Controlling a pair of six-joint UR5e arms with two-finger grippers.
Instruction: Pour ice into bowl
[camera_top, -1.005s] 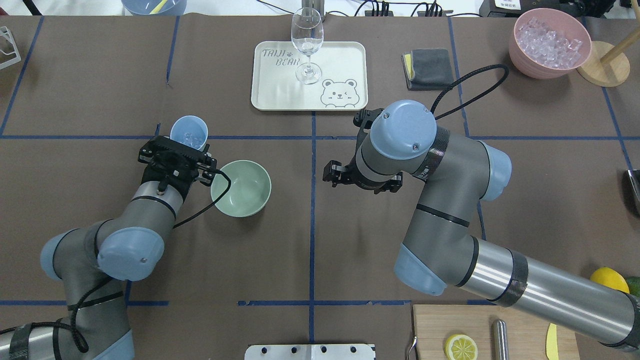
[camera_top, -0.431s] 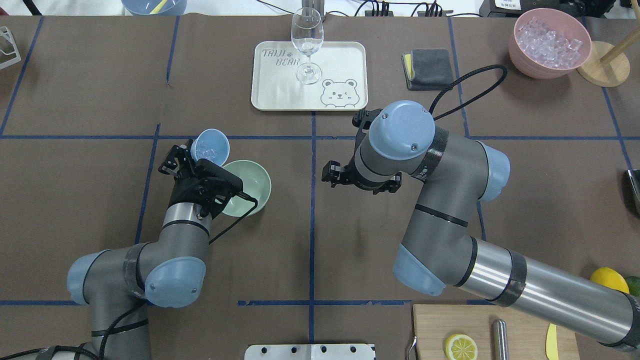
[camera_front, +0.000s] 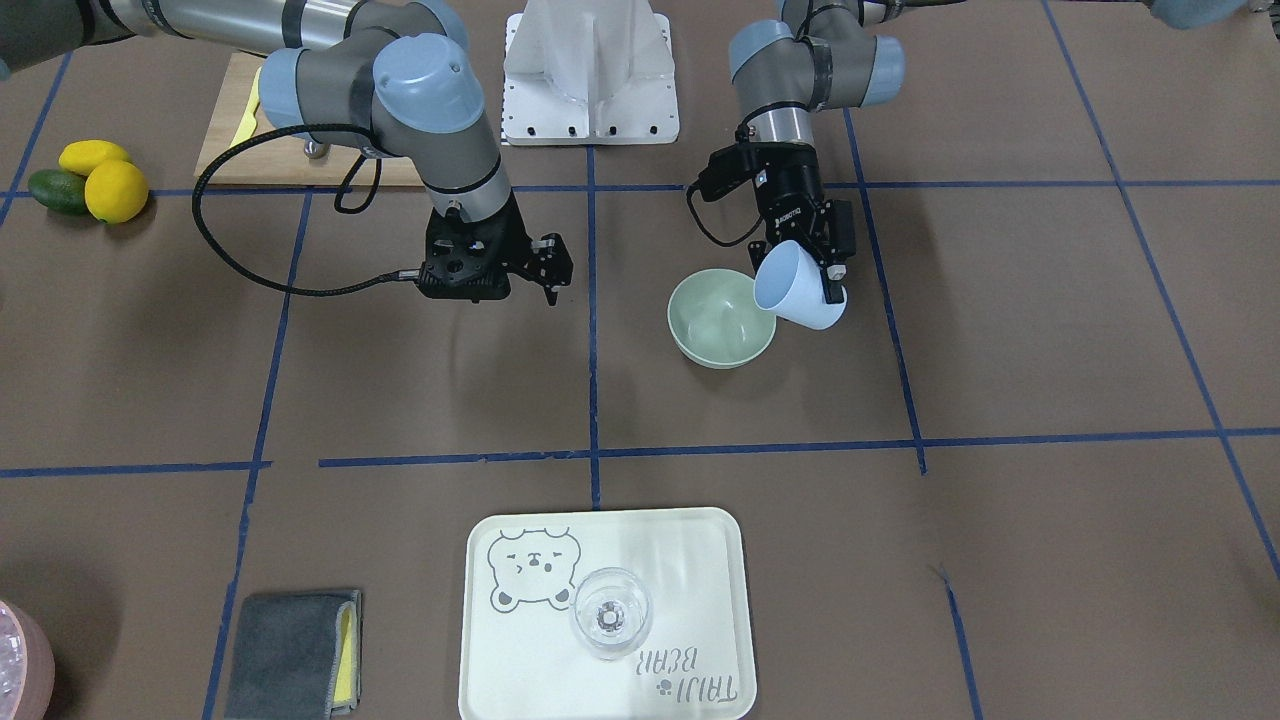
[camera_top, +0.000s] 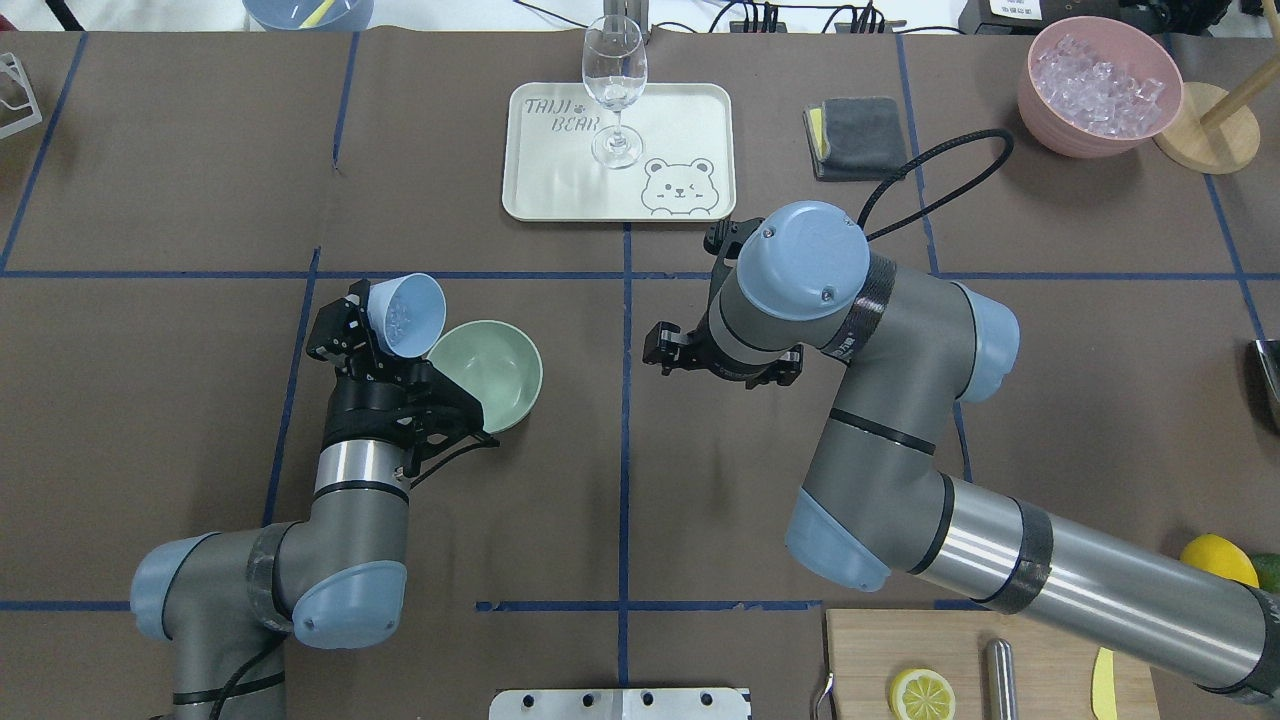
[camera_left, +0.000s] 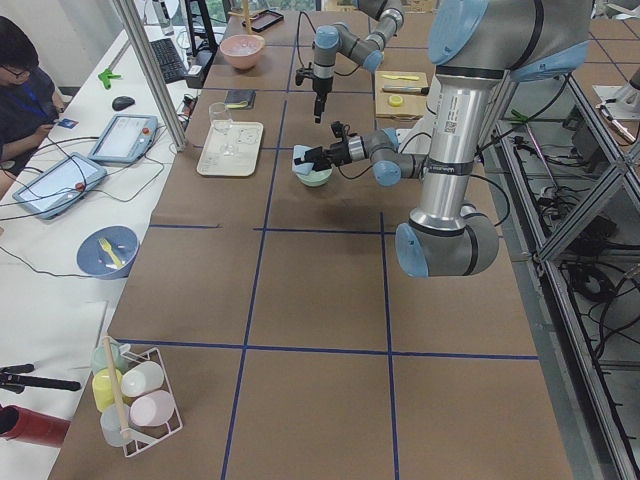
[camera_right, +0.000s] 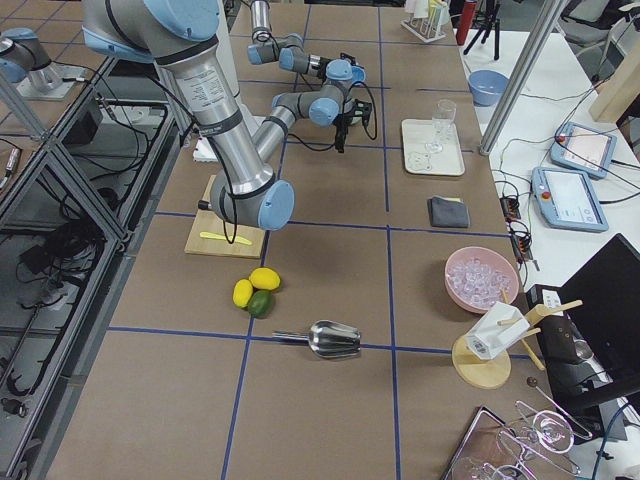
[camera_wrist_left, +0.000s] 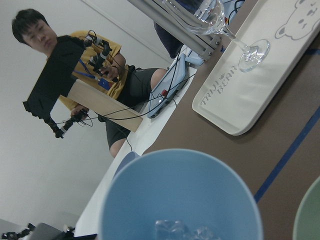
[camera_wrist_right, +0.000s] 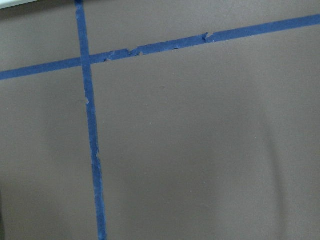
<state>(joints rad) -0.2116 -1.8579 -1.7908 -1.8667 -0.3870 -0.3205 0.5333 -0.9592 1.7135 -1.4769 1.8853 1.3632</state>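
Front-facing view: right of centre, the left tool (camera_front: 822, 262) grips a light blue cup (camera_front: 798, 290), which is tipped toward the bowl (camera_front: 700, 345). Overhead: the ice (camera_top: 404, 313) lies inside the cup, left of centre. The pour seems barely begun, and more tilt is needed. The right tool (camera_top: 668, 350) hangs mid-frame; it is open and empty.

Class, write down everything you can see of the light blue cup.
The cup is light blue, smooth and plastic-looking, tapering to a narrower base. The left gripper grips its side and holds it tilted, its mouth turned toward the green bowl and over that bowl's rim; whether they touch is unclear. A few clear ice cubes lie inside.
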